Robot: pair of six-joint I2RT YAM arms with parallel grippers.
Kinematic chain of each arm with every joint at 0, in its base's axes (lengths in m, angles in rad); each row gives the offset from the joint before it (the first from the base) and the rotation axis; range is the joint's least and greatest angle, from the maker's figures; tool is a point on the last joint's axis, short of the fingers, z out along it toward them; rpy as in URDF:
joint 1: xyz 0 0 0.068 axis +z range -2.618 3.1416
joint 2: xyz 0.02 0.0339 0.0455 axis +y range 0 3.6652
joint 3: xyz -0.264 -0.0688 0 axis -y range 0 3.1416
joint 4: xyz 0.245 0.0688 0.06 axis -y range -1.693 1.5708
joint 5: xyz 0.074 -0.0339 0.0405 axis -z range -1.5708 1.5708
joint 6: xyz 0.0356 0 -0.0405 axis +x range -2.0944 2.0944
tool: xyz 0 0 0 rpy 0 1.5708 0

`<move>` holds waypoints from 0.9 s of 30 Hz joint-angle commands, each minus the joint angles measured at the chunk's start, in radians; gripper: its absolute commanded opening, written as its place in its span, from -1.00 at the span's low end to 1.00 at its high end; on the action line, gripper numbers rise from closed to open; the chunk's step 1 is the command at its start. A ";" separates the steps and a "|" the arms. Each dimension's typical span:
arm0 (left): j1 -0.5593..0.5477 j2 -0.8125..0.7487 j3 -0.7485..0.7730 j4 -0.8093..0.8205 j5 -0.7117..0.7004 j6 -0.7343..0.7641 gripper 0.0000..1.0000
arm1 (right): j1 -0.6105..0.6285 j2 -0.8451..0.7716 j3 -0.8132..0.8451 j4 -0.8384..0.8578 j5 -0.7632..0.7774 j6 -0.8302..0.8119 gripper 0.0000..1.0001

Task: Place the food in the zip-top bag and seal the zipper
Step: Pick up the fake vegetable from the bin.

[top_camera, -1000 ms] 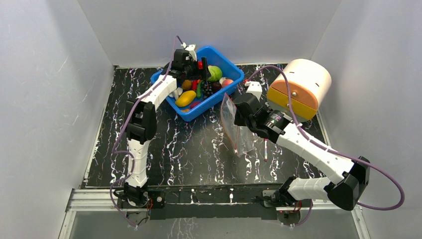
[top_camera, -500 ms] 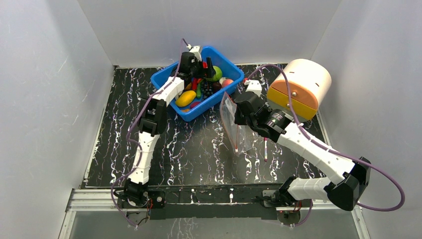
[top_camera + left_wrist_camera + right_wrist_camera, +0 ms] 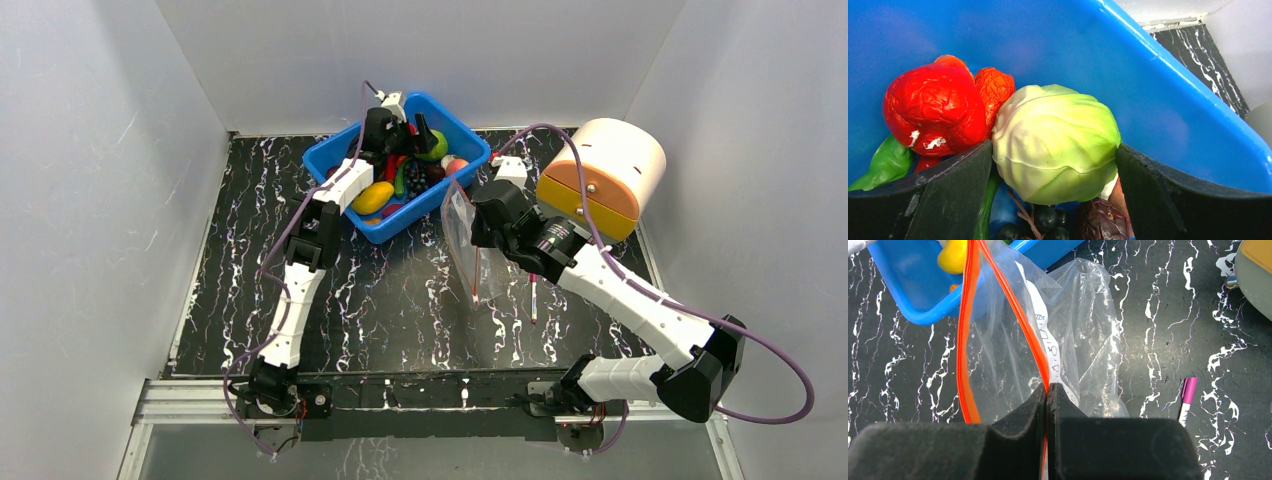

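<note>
My left pincer (image 3: 1054, 146) sits in the blue tub (image 3: 1158, 100), fingers (image 3: 948, 200) touching both sides of the green cabbage (image 3: 1048, 125); clamped or not, I cannot tell. At five o'clock, my right pincer (image 3: 1047, 390), closed on the zipper (image 3: 1013, 305), holds the zip-top bag (image 3: 465, 245) open.

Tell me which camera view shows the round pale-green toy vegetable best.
Left wrist: the round pale-green toy vegetable fills the frame between the jaws, leaf ridges plain. Top external shows only a small green patch in the blue plastic tub. Right wrist misses it.
</note>
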State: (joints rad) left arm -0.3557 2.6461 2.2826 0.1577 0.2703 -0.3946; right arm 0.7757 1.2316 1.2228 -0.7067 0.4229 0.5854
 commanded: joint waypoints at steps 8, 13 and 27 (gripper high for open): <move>-0.015 -0.102 -0.073 0.066 0.032 -0.012 -0.05 | -0.005 -0.021 0.042 0.028 0.013 0.009 -1.00; -0.025 -0.207 -0.159 0.055 0.004 0.012 -0.22 | -0.006 -0.053 0.019 0.032 -0.001 0.019 -1.00; -0.030 -0.423 -0.310 -0.042 -0.012 0.000 -0.31 | -0.005 -0.103 -0.049 0.012 -0.021 0.059 -1.00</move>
State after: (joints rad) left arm -0.3786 2.3810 2.0289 0.1284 0.2512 -0.3946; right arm 0.7757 1.1461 1.1812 -0.7071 0.4068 0.6247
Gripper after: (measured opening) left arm 0.492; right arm 0.009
